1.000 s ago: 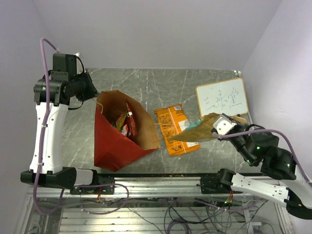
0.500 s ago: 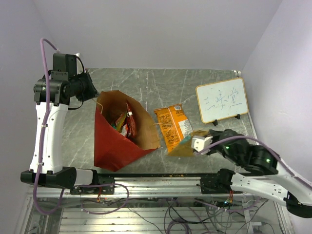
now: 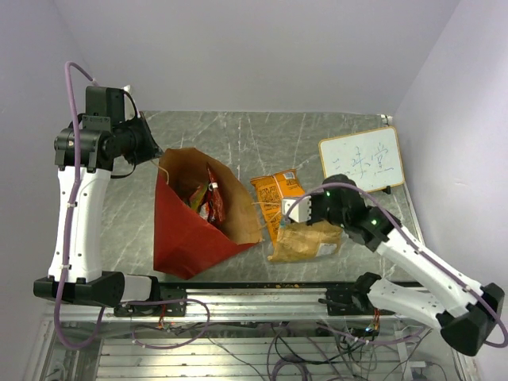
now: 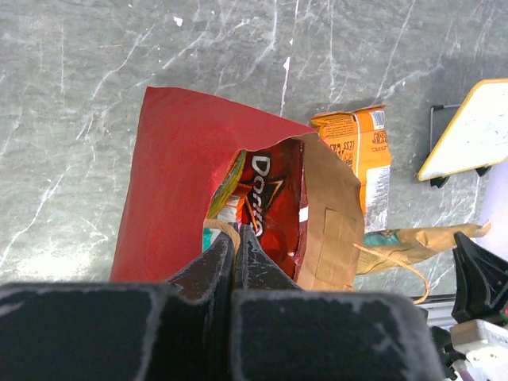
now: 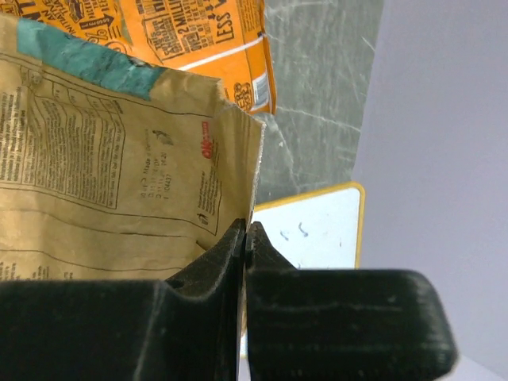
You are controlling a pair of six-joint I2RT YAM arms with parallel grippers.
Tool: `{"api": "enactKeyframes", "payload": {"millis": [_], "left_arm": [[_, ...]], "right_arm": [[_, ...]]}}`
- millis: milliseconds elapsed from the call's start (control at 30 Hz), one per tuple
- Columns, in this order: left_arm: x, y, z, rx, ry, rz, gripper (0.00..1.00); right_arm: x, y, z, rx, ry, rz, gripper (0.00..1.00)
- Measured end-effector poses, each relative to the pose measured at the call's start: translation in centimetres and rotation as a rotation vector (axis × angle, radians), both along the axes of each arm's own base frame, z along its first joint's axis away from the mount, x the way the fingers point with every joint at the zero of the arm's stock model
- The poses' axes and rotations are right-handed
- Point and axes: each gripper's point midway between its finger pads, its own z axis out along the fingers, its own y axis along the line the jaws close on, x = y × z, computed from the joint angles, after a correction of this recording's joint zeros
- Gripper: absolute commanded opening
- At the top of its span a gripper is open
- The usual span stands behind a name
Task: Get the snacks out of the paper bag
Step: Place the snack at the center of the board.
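Now: right end effector point(image 5: 244, 234) clamped on corner of crinkly brown kraft snack packet point(image 5: 119, 198); left end effector point(image 4: 236, 238) pinches large red paper bag point(image 4: 182, 159) at its rim. Packets probably light and slippery, so grip crimped seams.

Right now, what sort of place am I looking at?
Probably a robot lab test cell: a grey marble-pattern table boxed in by bare lilac walls, with loose cables under its metal front rail and a small whiteboard on top.

Grey, white-veined marble-patterned desk point(image 3: 333, 131) stood in a corner of plain pale lilac walls point(image 3: 238, 55); a small framed whiteboard point(image 3: 361, 165) stood propped near its right edge, under even, diffuse light.
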Motion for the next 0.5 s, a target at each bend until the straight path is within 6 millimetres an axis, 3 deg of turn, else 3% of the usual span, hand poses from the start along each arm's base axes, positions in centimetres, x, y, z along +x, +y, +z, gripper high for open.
{"api": "enactKeyframes", "payload": {"millis": [133, 267, 500], "left_arm": [[0.0, 0.0, 0.0, -0.001, -0.001, -0.001, 0.07], [-0.4, 0.0, 0.1, -0.002, -0.007, -0.001, 0.07], [-2.3, -0.3, -0.7, -0.04, -0.004, 0.006, 0.07]], "right_arm": [[2.1, 1.5, -1.3, 0.008, 0.046, 0.068, 0.0], [3.7, 4.2, -3.3, 0.015, 0.091, 0.159, 0.0], [7.3, 7.4, -5.9, 0.008, 0.114, 0.238, 0.0]]}}
